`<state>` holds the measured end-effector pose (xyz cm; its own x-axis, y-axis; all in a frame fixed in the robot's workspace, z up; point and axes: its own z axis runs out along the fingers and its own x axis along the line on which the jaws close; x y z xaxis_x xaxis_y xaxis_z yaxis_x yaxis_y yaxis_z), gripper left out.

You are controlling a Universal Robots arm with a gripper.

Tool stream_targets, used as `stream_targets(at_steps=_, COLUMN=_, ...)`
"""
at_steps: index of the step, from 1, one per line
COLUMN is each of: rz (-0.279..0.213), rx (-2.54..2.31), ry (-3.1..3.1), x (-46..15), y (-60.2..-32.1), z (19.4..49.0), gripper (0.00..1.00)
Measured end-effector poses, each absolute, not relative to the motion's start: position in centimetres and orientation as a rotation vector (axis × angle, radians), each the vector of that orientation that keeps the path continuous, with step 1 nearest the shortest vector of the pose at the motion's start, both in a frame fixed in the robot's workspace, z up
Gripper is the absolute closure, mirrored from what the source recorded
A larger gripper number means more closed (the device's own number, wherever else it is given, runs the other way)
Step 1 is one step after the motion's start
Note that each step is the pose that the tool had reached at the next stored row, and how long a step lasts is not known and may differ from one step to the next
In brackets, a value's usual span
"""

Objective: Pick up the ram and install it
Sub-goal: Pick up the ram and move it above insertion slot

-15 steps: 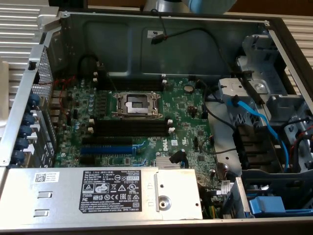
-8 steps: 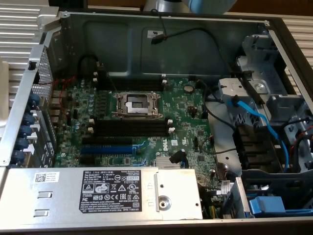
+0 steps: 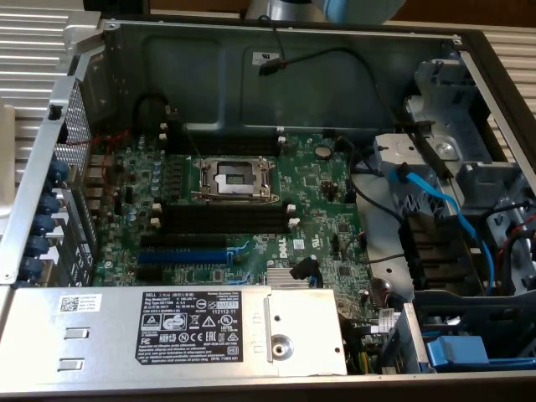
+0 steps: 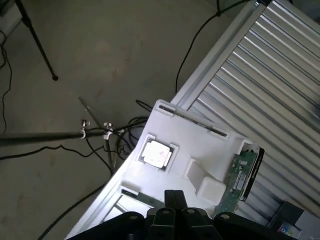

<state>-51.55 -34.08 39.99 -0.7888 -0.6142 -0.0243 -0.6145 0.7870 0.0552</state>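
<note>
We are looking down past the gripper (image 4: 175,197), whose fingers are pressing together on nothing as it is hanging over a white tray (image 4: 200,140) at the edge of the ribbed metal surface (image 4: 280,75). The ram (image 4: 236,181) is lying in a recess along one side of that tray, just beside a raised white block (image 4: 207,187) and apart from a silvery square chip (image 4: 156,153). In the exterior view we are seeing the open computer case (image 3: 209,75), with the long black slots (image 3: 222,219) lying just beside the processor socket (image 3: 234,177) on the green motherboard (image 3: 318,184).
</note>
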Motion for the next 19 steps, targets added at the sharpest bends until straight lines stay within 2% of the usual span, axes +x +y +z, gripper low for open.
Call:
stream_targets(at_steps=12, rz=0.155, rx=-1.324, ry=2.837, x=-51.55, y=-34.08, z=39.97, gripper=0.90)
stream_targets(at_steps=19, rz=0.174, rx=-1.502, ry=2.750, x=-51.55, y=-34.08, z=39.96, gripper=0.90)
